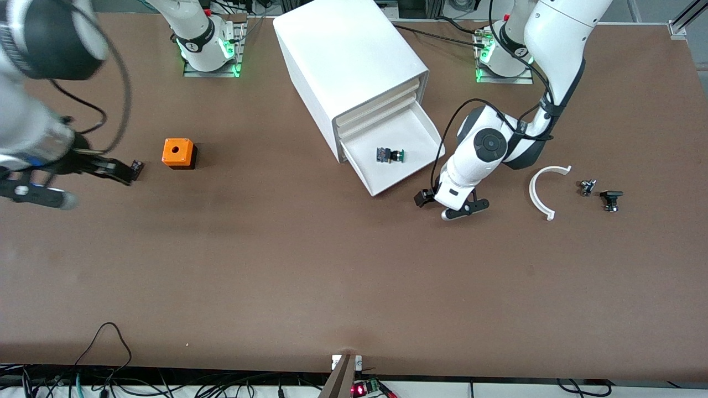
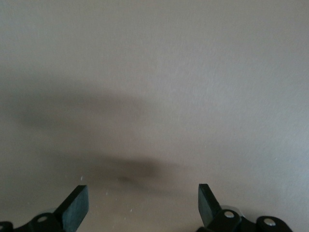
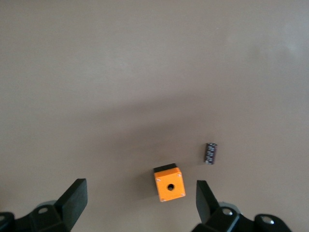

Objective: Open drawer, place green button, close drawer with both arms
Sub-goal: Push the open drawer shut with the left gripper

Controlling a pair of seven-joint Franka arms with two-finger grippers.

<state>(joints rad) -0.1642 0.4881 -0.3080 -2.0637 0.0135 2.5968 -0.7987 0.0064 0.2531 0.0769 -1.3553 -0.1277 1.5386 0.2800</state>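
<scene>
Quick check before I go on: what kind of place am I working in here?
Probably a robotics lab bench: two arms bolted to a brown table, a white cabinet with the button in its open drawer, and loose cables along the edge.

The left gripper (image 2: pixel 142 205) hangs over the table (image 2: pixel 159 72) with its two black fingertips (image 2: pixel 77 203) spread wide apart and nothing between them. Under the gripper lies only bare brown tabletop, crossed by soft dark shadows.
</scene>
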